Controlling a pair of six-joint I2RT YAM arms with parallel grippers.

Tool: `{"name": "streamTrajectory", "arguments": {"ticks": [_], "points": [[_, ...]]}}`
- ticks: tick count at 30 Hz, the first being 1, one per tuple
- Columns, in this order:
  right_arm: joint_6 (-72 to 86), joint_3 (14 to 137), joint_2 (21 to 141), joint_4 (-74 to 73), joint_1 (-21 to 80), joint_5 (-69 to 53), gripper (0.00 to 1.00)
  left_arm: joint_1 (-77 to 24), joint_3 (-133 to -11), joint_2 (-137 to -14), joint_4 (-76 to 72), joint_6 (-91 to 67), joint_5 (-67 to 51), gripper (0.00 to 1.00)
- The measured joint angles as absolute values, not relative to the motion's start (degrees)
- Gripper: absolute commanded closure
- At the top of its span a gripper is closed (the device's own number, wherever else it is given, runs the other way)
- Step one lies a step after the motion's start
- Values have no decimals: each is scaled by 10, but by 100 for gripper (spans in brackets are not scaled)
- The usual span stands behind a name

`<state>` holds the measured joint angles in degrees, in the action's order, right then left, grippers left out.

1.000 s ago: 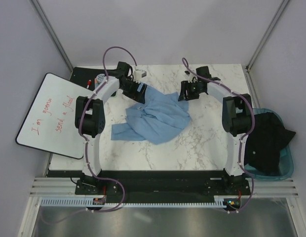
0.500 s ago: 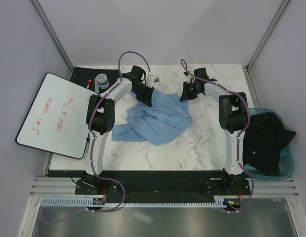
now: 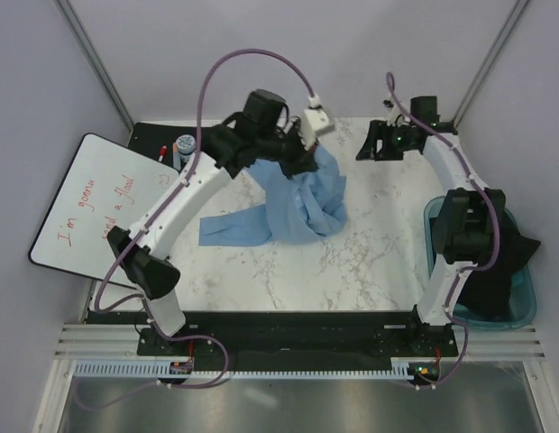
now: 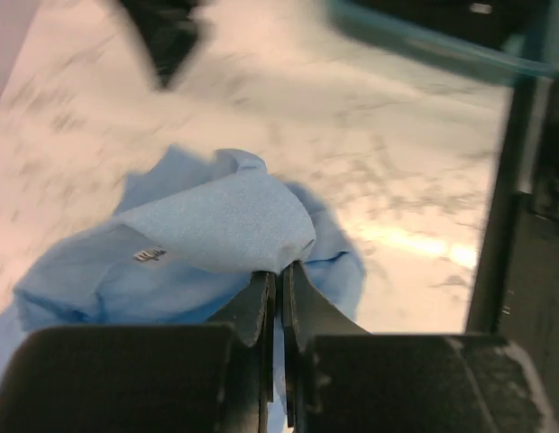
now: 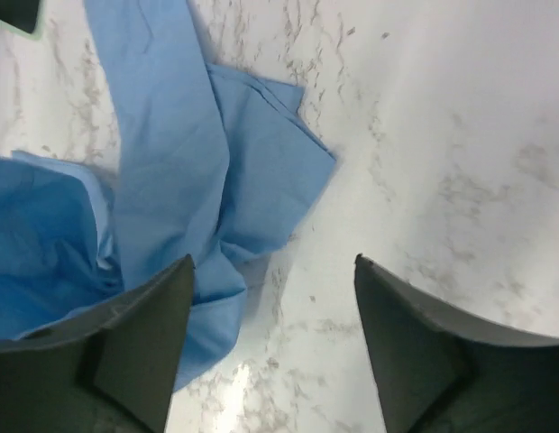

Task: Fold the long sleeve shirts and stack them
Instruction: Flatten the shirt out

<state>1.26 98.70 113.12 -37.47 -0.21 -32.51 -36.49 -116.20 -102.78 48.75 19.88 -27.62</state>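
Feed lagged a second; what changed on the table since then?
The left gripper closed on the light-blue shirt and hoisted its far end up, leaving one sleeve trailing on the table. The right gripper left the shirt's edge, retreating open to the far right corner. Whiteboard and blue bin of dark cloth are unmoved.

White marble-patterned table point(image 3: 379, 262), enclosed by plain pale grey walls point(image 3: 306, 54) with metal posts point(image 3: 92, 59) in the far corners. At left, a tilted whiteboard point(image 3: 81, 216) bearing red handwriting. At right, a teal bin point(image 3: 523, 311) holding dark cloth point(image 3: 491, 253). Along the near edge, a black base plate point(image 3: 297, 338), a white slotted rail point(image 3: 288, 368) and brushed metal flooring point(image 3: 288, 406). Even, diffuse lighting.
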Motion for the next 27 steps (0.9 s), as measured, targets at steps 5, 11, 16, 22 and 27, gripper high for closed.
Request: {"name": "streamTrajectory", "arguments": {"ticks": [5,11,16,22,27], "points": [[-34,1090,1085,-453,-88,-374,15,-614,-1093,-996,483,272,-222,32],[-140,1066,1039,-560,-101,-401,16,-583,-1014,-1005,533,276,-270,27],[-236,945,1013,-650,-48,-406,18,-328,-937,-975,481,260,-253,27],[-281,803,986,-690,82,-404,18,-229,-868,-1040,478,261,-197,26],[-288,746,970,-701,122,-408,19,-199,-867,-1125,473,261,-178,29]]}}
